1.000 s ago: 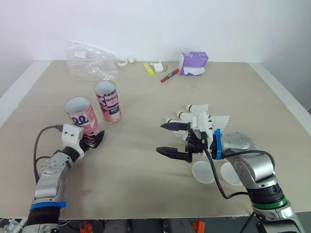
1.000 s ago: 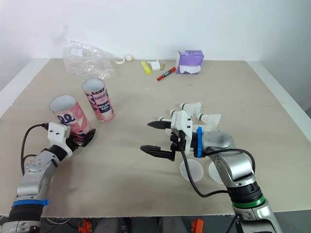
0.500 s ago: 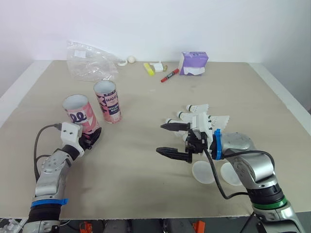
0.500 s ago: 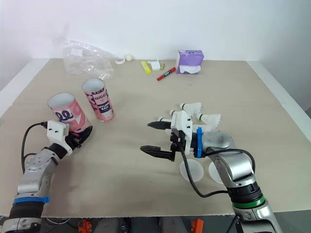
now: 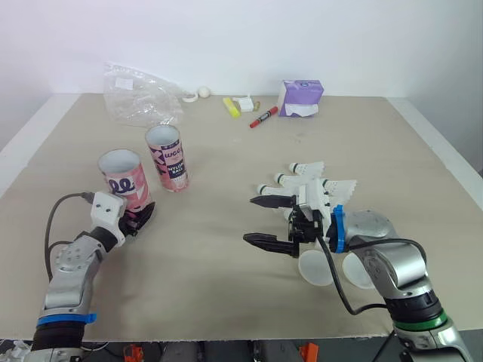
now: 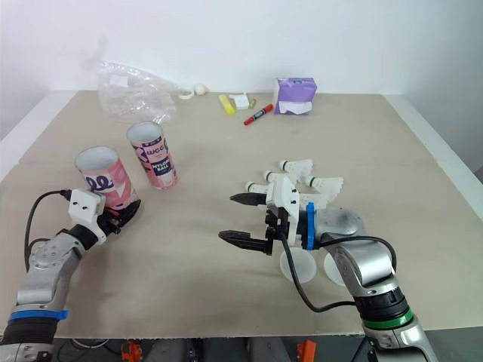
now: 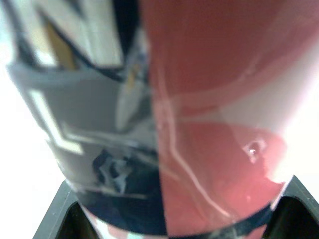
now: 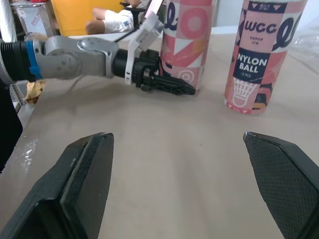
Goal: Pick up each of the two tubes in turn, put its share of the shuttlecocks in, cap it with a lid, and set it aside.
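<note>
I'm at a lab-style test bench: plain beige table [image 5: 226, 143], bare white wall [image 5: 302, 38], marker [image 5: 263, 118] and tissue box [image 5: 302, 98] at far edge.

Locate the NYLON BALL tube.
Head views: the NYLON BALL tube stands upright on the table's left side, just beyond the other tube, which the left gripper clasps at its base.

Left arm [image 5: 74, 262] and right arm [image 5: 392, 260]: silver-grey, with blue bands [image 5: 337, 228], white wrist blocks [image 5: 106, 212], black cables [image 5: 339, 285], black tapered fingers [image 5: 264, 240].
</note>
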`<state>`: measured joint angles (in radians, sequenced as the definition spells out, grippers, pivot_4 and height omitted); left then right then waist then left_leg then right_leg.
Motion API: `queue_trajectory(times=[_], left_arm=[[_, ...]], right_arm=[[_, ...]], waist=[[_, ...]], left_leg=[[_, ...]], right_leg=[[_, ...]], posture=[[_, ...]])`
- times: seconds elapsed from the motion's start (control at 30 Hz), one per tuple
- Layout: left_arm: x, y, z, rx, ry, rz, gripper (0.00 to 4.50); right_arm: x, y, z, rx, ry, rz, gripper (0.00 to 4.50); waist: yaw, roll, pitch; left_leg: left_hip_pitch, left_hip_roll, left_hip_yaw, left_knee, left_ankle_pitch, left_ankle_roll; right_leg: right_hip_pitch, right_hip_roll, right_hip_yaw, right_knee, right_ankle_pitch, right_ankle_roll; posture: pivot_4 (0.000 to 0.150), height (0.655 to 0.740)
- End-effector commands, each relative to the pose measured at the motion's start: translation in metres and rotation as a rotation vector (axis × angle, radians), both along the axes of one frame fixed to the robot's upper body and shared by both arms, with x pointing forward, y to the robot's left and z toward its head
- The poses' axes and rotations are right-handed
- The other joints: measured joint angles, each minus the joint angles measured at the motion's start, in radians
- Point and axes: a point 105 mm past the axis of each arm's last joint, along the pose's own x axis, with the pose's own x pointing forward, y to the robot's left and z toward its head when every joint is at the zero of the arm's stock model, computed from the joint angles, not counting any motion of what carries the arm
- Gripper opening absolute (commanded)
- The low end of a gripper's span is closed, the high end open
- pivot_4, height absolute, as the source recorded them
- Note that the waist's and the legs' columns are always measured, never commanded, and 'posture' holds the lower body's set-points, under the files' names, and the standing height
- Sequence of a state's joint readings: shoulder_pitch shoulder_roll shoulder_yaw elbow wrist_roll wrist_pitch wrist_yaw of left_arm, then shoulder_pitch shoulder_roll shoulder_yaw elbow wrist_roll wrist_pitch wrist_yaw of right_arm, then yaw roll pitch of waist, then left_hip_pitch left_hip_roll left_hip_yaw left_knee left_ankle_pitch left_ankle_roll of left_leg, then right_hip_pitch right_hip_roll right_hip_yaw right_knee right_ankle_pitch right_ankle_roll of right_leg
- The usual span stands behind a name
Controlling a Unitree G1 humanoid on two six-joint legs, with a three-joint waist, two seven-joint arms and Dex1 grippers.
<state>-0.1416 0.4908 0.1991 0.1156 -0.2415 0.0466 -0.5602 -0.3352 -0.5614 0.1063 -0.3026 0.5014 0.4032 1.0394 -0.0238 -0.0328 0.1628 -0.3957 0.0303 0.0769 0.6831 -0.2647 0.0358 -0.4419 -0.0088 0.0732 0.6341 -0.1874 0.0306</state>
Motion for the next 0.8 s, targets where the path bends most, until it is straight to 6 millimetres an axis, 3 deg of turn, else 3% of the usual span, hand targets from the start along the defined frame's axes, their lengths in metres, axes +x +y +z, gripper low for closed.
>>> queue_trajectory(times=[0.03,0.27,0.63,0.8], left_arm=[[-0.005,-0.007,0.022,0.060,-0.067,-0.076,2.90],[-0.026,-0.042,0.029,0.273,-0.042,-0.399,2.90],[-0.043,-0.109,0.040,0.468,0.059,-0.895,2.90],[-0.046,-0.127,0.044,0.579,0.159,-1.056,2.90]], right_arm=[[-0.010,-0.003,0.017,0.033,-0.067,0.016,4.50],[-0.023,-0.011,0.019,0.033,-0.083,0.019,4.50],[-0.040,-0.019,0.012,0.023,-0.082,0.000,4.50],[-0.047,-0.029,0.004,0.001,-0.061,-0.039,4.50]], waist=[[0.000,0.000,0.000],[0.000,-0.001,0.000],[0.002,-0.002,0.000],[0.003,-0.002,0.001]], left_leg=[[0.000,0.000,0.000,0.000,0.000,0.000],[0.000,0.000,0.000,-0.004,0.000,-0.001],[0.000,-0.002,0.000,-0.006,0.000,-0.001],[0.000,-0.003,0.000,-0.006,0.000,-0.001]], right_leg=[[0.000,0.000,0.000,0.000,0.000,0.000],[-0.001,-0.001,-0.001,-0.002,-0.001,-0.001],[-0.001,-0.001,-0.002,-0.002,-0.004,0.000],[0.000,0.000,-0.001,-0.002,-0.005,0.001]], posture=[[0.150,0.7400],[0.150,0.7400],[0.150,0.7400],[0.150,0.7400]])
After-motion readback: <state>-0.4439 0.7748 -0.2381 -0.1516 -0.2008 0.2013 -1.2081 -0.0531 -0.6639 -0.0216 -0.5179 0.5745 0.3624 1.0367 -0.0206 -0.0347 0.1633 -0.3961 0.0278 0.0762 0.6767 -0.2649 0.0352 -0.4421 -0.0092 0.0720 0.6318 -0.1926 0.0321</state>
